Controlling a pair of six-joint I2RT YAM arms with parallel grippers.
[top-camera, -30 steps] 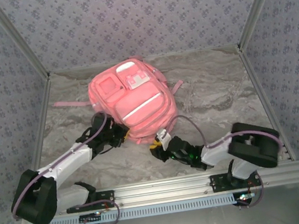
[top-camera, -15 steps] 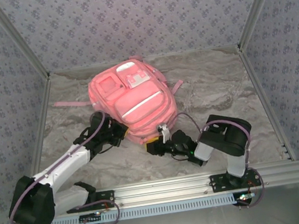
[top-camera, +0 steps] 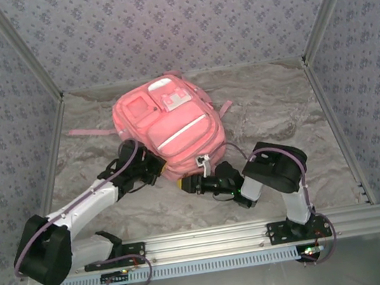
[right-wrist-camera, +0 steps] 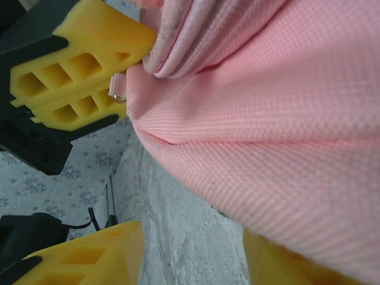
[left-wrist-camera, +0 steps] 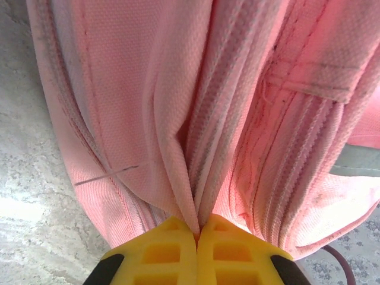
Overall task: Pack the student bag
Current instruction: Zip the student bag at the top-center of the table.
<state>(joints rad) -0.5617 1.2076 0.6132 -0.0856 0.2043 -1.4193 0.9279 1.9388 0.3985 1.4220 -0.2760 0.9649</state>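
Observation:
The student bag (top-camera: 170, 127), a big pink backpack with a pale stripe and white patches, lies face up in the middle of the table. My left gripper (top-camera: 153, 170) is at its lower left edge. In the left wrist view its yellow fingers (left-wrist-camera: 160, 252) are shut on a fold of pink fabric (left-wrist-camera: 196, 178) beside the zip seams. My right gripper (top-camera: 194, 183) sits at the bag's near edge, open (right-wrist-camera: 193, 249), with the marbled table showing between its fingers and the bag's fabric (right-wrist-camera: 285, 119) overhanging the right one. The left gripper's fingers (right-wrist-camera: 71, 77) show at the upper left of that view, pinching the fabric.
A pink strap (top-camera: 89, 132) trails left from the bag, and another strap end (top-camera: 225, 109) pokes out on the right. Patterned walls close in the marbled table (top-camera: 278, 116) on three sides. The aluminium rail (top-camera: 210, 239) with both arm bases runs along the near edge.
The right arm has folded up, its elbow swinging left toward the bag, and its gripper has crept closer under the bag's near edge. The left gripper has just closed into its pinch with little movement.

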